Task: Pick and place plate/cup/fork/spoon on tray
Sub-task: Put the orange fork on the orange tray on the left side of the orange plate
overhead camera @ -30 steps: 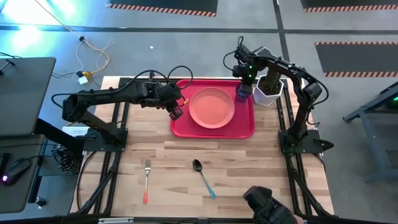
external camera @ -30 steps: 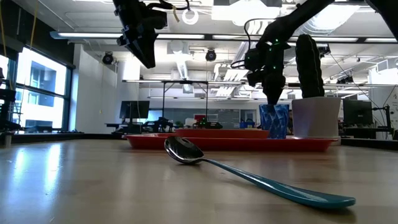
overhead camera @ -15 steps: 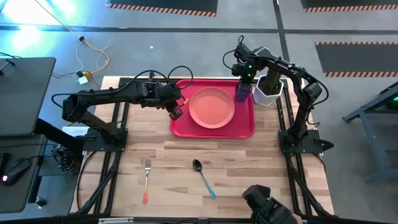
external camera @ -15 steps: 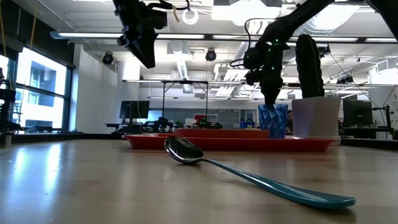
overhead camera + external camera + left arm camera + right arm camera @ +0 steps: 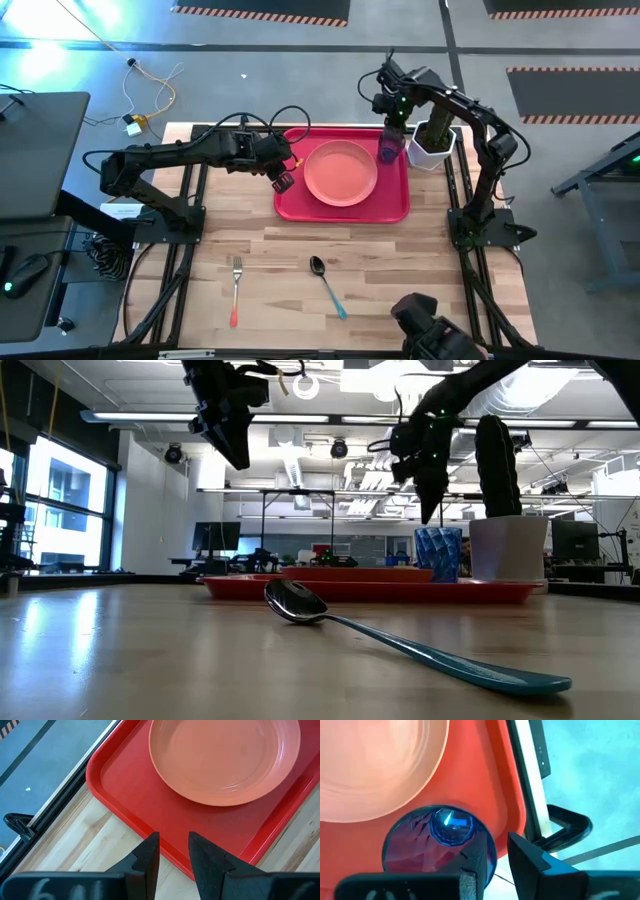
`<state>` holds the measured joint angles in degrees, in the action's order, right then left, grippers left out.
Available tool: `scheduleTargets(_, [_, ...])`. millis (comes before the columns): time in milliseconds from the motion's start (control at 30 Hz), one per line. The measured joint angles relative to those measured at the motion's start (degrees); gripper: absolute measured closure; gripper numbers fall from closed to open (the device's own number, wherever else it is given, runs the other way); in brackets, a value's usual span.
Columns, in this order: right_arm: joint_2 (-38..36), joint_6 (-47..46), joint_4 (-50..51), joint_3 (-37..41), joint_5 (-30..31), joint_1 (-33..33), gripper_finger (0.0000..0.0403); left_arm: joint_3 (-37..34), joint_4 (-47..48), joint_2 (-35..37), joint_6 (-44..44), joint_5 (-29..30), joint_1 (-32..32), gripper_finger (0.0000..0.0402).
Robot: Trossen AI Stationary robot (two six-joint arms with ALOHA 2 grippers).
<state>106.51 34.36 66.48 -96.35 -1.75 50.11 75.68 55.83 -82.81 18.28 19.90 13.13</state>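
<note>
The salmon-pink plate [image 5: 340, 172] lies in the middle of the red tray [image 5: 395, 205]. The blue-purple cup [image 5: 389, 150] stands upright on its base in the tray's far right corner, next to the plate. My right gripper [image 5: 430, 510] is open just above the cup's mouth [image 5: 440, 845] and clear of it. My left gripper [image 5: 283, 182] hangs open by a narrow gap above the tray's left rim [image 5: 125, 815], holding nothing. The orange-handled fork [image 5: 235, 290] and the blue-handled spoon [image 5: 327, 285] lie flat on the table near its front edge.
A white pot with a green cactus [image 5: 432, 145] stands on the table just right of the tray, close beside the cup and my right gripper. The bare wood between the tray and the cutlery is free. A dark device shows at the near edge.
My right gripper has risen from the cup's mouth and gone a little toward the table's far edge. The cup stays upright in the tray's far right corner.
</note>
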Motion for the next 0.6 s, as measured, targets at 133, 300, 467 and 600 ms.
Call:
scheduleTargets(133, [-0.01, -3.36, 2.28, -3.1, -0.47, -0.29, 0.0334, 0.0, 0.02, 0.0, 0.02, -0.01, 0.0, 0.0307])
scheduleTargets(300, [-0.01, -9.07, 9.59, -8.05, -0.76, -1.92, 0.0334, -0.02, 0.44, 0.0, 0.92, -4.33, 0.0, 0.0307])
scheduleTargets(467, [-0.07, -14.53, 15.97, -12.14, -5.49, -4.79, 0.0334, -0.02, 1.4, 0.0, 3.6, -5.92, -1.2, 0.0307])
scheduleTargets(600, [-0.07, -17.52, 18.19, -14.22, -8.57, -7.98, 0.0334, -0.02, 5.71, 0.0, 5.96, -5.87, -2.88, 0.0307])
